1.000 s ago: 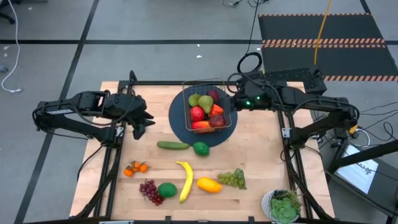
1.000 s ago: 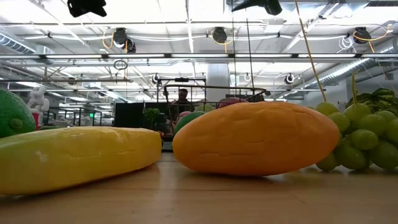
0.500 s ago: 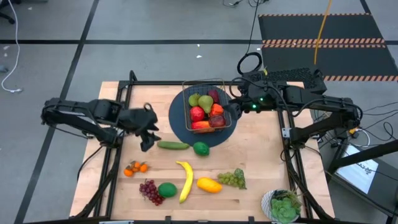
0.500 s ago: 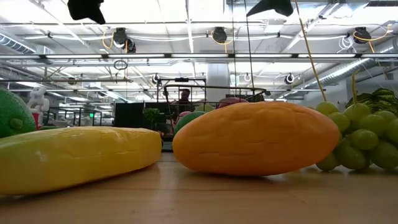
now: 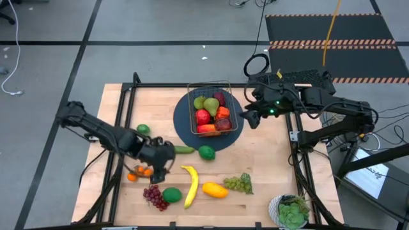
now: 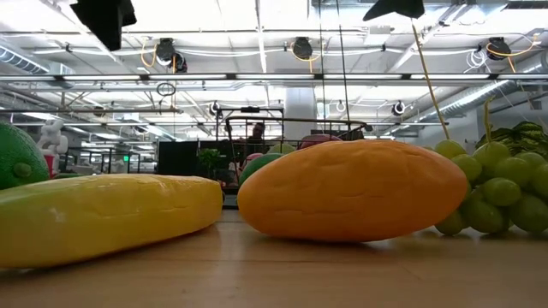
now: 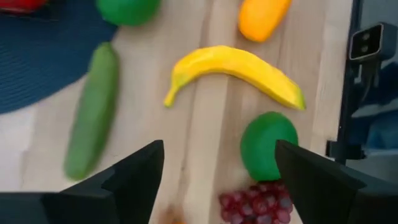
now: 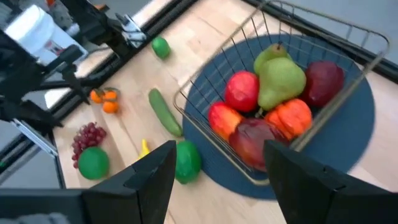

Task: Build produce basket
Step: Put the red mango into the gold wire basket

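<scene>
Beside basket (image 5: 213, 102) — cucumber (image 5: 183, 149), lime (image 5: 206, 153); oranges (image 5: 142, 171) seemingly part-hidden.

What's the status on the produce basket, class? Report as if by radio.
Left gripper open, empty, above the oranges and purple grapes. Right gripper open, empty, beside the basket. Basket part-filled; cucumber, banana, mango on the table. Nothing blocking.

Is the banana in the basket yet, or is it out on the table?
Out. The banana lies on the wooden table, apart from the basket, which holds apples and a pear. The left gripper hangs near it, fingers open and empty.
</scene>
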Robot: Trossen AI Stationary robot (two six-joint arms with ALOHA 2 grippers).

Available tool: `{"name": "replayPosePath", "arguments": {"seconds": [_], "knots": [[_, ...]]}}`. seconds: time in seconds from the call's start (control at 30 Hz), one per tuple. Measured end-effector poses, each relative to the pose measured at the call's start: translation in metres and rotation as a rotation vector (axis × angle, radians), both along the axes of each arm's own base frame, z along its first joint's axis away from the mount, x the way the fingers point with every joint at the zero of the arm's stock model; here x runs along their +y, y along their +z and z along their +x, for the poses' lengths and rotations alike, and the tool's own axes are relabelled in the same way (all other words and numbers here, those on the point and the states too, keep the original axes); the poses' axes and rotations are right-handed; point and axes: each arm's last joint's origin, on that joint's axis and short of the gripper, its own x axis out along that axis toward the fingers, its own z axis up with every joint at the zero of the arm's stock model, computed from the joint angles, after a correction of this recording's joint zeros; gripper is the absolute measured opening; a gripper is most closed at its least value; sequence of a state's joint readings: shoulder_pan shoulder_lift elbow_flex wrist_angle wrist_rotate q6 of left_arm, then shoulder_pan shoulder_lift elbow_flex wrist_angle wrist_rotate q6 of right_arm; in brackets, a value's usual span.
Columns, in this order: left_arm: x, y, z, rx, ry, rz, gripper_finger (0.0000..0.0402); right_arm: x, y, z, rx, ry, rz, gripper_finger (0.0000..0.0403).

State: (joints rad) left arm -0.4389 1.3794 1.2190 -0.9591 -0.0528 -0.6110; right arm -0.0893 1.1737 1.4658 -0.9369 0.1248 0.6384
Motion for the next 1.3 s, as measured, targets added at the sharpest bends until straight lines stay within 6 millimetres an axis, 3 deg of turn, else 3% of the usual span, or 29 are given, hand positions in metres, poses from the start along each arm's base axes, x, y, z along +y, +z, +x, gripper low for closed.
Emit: {"name": "replayPosePath", "arguments": {"seconds": [0.2,0.37,0.57,0.77,1.07,1.3], "knots": [[-0.016,-0.02,0.022,0.012,0.109,-0.074,0.0327,0.002,0.0,-0.01,0.028,0.03,0.031,0.0235],[-0.028,-0.029,0.047,-0.081,0.194,-0.186,0.0308,0.004,0.002,-0.013,0.019,0.056,0.057,0.0235],[-0.043,-0.035,0.072,-0.257,0.095,-0.23,0.0265,0.009,0.002,-0.014,0.017,0.099,0.07,0.0235],[-0.05,-0.047,0.087,-0.32,-0.093,-0.092,0.025,0.015,0.002,-0.014,0.019,0.132,0.069,0.0235],[-0.056,-0.065,0.124,-0.342,-0.308,0.091,0.0317,0.03,0.002,-0.015,0.032,0.195,0.085,0.0235],[-0.055,-0.079,0.145,-0.348,-0.428,0.108,0.0344,0.039,0.003,-0.021,0.04,0.224,0.098,0.0235]]}}
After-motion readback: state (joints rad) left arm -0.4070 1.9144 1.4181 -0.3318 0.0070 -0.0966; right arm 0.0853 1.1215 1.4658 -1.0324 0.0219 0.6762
